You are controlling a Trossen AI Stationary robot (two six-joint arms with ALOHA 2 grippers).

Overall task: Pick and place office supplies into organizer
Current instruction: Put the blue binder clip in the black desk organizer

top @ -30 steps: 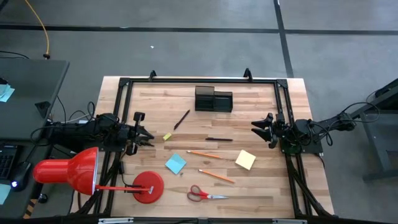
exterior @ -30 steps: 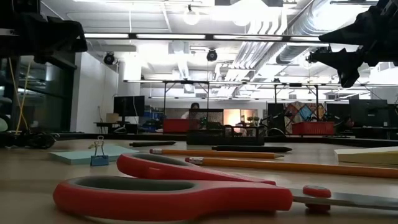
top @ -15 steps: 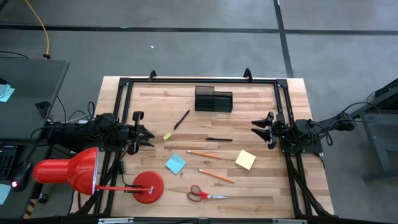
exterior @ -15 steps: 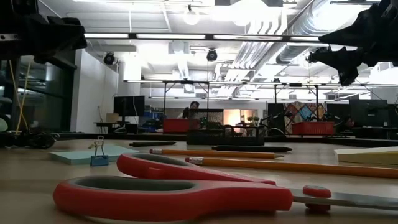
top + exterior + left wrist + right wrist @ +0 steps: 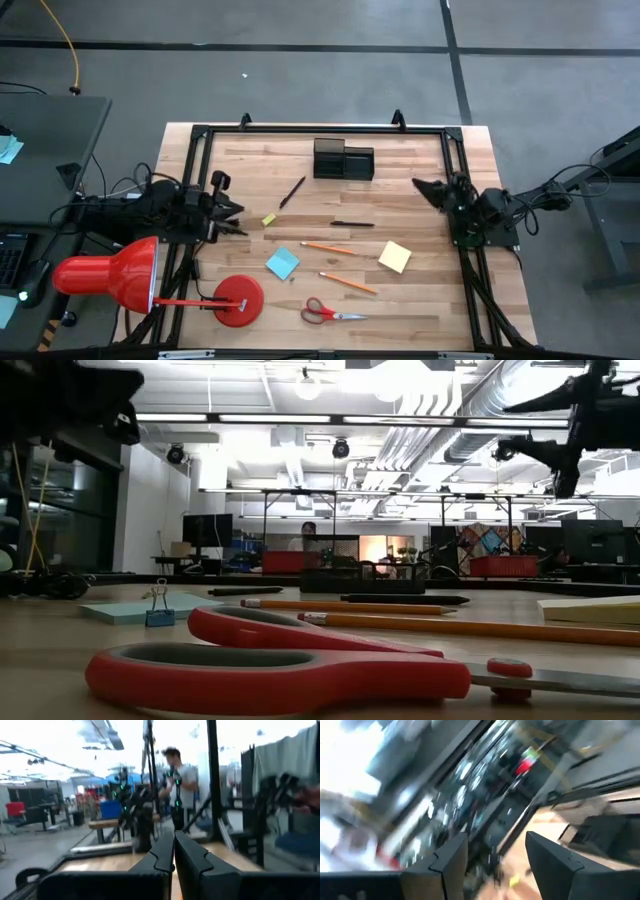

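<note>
1. The table (image 5: 250, 160) bears the black organizer (image 5: 343, 160) at its far middle, between the two claws
2. The right gripper (image 5: 420, 184) hangs at the right edge, fingers apart, holding nothing; the yellow sticky pad (image 5: 394, 256) lies nearest it
3. The left gripper (image 5: 236, 209) sits at the left edge, fingers pressed together, empty
4. The tiny yellow block (image 5: 268, 219) lies just beyond its tips

Red-handled scissors (image 5: 280, 670) lie nearest; 2 orange pencils (image 5: 450, 626) behind.
</note>
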